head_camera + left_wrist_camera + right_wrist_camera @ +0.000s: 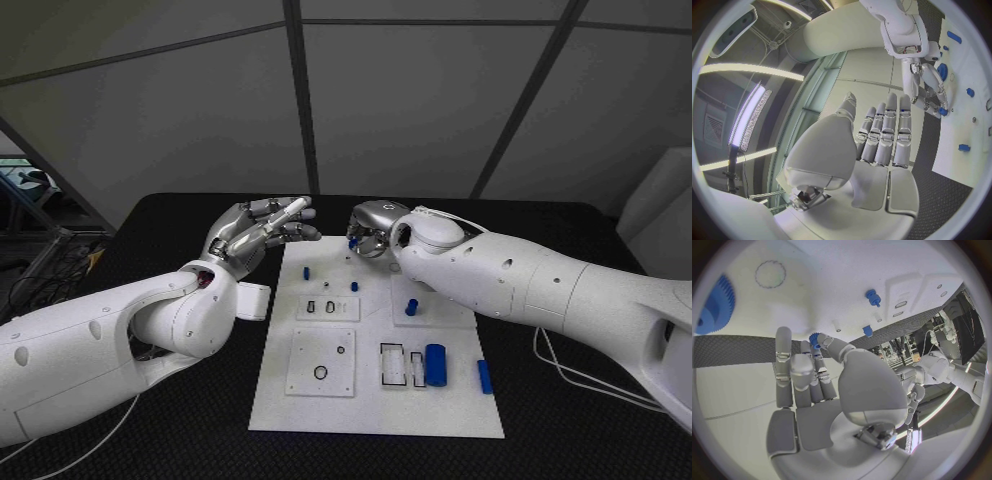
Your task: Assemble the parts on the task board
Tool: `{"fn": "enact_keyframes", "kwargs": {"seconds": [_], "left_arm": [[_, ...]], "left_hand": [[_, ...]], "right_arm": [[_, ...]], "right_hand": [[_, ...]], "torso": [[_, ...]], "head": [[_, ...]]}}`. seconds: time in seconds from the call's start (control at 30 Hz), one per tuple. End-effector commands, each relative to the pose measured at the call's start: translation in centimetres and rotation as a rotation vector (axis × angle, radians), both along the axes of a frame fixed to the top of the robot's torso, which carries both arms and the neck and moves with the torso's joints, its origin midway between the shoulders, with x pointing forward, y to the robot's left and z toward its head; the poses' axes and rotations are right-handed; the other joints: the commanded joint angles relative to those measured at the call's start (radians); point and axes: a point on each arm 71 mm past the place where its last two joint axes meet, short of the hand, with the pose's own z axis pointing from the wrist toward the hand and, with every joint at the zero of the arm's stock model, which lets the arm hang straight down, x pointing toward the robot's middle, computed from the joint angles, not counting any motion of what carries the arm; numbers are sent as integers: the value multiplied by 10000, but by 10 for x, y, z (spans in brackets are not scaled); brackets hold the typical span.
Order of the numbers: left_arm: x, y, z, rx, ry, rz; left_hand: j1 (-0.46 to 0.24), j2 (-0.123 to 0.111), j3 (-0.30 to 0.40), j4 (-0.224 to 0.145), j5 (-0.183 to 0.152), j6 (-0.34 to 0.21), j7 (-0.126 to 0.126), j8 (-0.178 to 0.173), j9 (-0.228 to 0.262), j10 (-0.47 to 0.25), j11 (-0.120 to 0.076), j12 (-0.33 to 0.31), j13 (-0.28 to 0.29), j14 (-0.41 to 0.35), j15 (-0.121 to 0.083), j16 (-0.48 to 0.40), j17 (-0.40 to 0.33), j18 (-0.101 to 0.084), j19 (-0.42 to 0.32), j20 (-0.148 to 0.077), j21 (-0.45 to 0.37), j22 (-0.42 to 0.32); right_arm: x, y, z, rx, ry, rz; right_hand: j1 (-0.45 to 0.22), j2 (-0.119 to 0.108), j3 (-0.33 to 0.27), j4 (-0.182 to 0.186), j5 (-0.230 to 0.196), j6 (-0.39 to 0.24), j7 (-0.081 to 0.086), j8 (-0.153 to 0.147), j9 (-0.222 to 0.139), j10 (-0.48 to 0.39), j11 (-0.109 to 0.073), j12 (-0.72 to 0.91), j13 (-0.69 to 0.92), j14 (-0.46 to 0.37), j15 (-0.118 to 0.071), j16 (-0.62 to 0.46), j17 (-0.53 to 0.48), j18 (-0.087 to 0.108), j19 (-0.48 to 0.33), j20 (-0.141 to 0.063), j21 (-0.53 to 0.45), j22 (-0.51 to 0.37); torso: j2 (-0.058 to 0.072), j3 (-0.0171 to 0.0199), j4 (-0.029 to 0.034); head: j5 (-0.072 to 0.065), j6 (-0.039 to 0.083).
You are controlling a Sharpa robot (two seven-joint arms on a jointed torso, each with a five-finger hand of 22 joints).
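**Right robot hand pinches a small blue part above the board's far edge**

Near the upper middle of the head view, the right robot hand (372,228) hangs over the far edge of the white task board (378,400), which lies on the black desk (577,440). Its own wrist view shows a small toothed blue part (814,340) pinched between fingertips, the other fingers lying straight beside it; the left wrist view shows the same blue speck at the tips of the right robot hand (932,97).

Left of it in the head view, the left robot hand (260,232) is raised off the board's upper left corner, fingers extended side by side, holding nothing; its own view shows the palm and straight fingers (886,135) bare.

On the board, toward the picture's lower right, a blue cylinder (434,364) lies beside a rectangular slot, with a slimmer blue bar (485,376) just right of it near the board's edge. A short blue piece (411,306) lies at mid-board, below the right robot hand. Two small blue pegs (306,272) (353,286) stand further up, between the two robot hands. A large blue gear (716,305) shows in the right wrist view, well apart from the pinched part
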Motion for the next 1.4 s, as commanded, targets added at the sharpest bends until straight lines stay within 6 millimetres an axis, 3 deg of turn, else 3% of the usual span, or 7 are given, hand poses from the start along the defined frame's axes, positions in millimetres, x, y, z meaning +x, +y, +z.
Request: {"fn": "enact_keyframes", "kwargs": {"seconds": [0.03, 0.67, 0.93, 1.1, 1.2, 1.27, 1.4], "left_arm": [[0, -1, 1, -58, -34, -132], [3, 4, 1, -11, -43, -29], [4, 8, 0, 45, -16, 63], [5, 10, -1, 80, 26, 100], [5, 10, -1, 92, 46, 110], [5, 10, -2, 97, 54, 114], [6, 10, -2, 104, 71, 117]], "left_hand": [[-44, 52, -62, -18, -24, 8, 70, -43, -13, -26, 31, -39, -8, -70, 16, -67, -11, -13, -60, 0, -39, -10], [-35, 73, -59, -29, -24, 10, 70, -50, -12, -28, 33, -47, -6, -73, 19, -79, -13, -12, -64, 4, -47, -14], [-19, 91, -60, -52, -24, 28, 49, -51, -7, -1, 22, -46, 2, -72, 17, -94, -13, -8, -67, 9, -57, -19], [-4, 114, -79, -96, -24, 75, 16, -54, 1, 58, -6, -47, 12, 4, -13, -91, 0, 16, -15, 5, -45, -16], [-4, 115, -82, -100, -24, 79, 14, -55, 2, 63, -9, -48, 12, 11, -15, -91, 1, 18, -8, 4, -43, -16], [-4, 115, -82, -100, -24, 79, 14, -55, 2, 63, -9, -48, 12, 11, -15, -91, 1, 18, -8, 4, -43, -16], [-4, 116, -85, -104, -25, 84, 9, -56, 2, 70, -12, -48, 13, 20, -18, -91, 3, 21, 0, 3, -40, -15]], "right_arm": [[0, 2, 1, 8, 72, 93], [-3, -18, 9, 957, -691, -169], [-15, -73, 14, 1648, -214, -763], [-19, -105, 13, 1982, 632, -1398], [-20, -120, 11, 1952, 1106, -1714], [-21, -125, 10, 1885, 1304, -1839], [-20, -133, 7, 1619, 1779, -2101]], "right_hand": [[0, -62, -64, 18, -2, -70, 9, -15, -4, -68, -9, -40, -6, 20, 92, 36, -10, 134, -58, 36, -4, -11], [422, -153, -1022, -20, -72, -999, -120, -12, -4, -1504, 248, 67, 34, -237, 307, -506, -1082, 148, -174, 248, -193, -202], [437, -27, -1136, 110, 273, -325, 80, 231, 102, 604, -177, 1117, 288, -3, -63, 85, -132, 167, 12, 16, -110, -225], [371, -404, -1454, 112, 291, -333, -55, 295, 94, 2220, -515, 2218, 882, 209, -344, 847, 1087, 142, 292, -152, 41, -110], [207, -704, -2047, 261, 632, -471, -222, 414, 110, 2887, -690, 4215, 2450, 355, -490, 1517, 2194, 7, 784, -303, 425, 558], [404, -568, -2372, 393, 817, -619, -354, 624, 142, 2354, -667, 7262, 5500, 338, -423, 1810, 2615, 56, 975, -414, 466, 683], [163, -437, -2972, 914, 925, -1155, -91, 931, 136, 2739, -526, 12024, 10771, 518, -383, 2662, 4235, -177, 1440, -194, 853, 1377]], "torso": [[-2, 0, 3], [-24, -1, -60], [-122, -1, -222], [-164, 10, -298], [-183, 19, -312], [-191, 24, -319], [-177, 19, -318]], "head": [[-1, -9], [-18, 23], [11, 45], [9, 62], [-13, 60], [-14, 62], [-38, 82]]}}
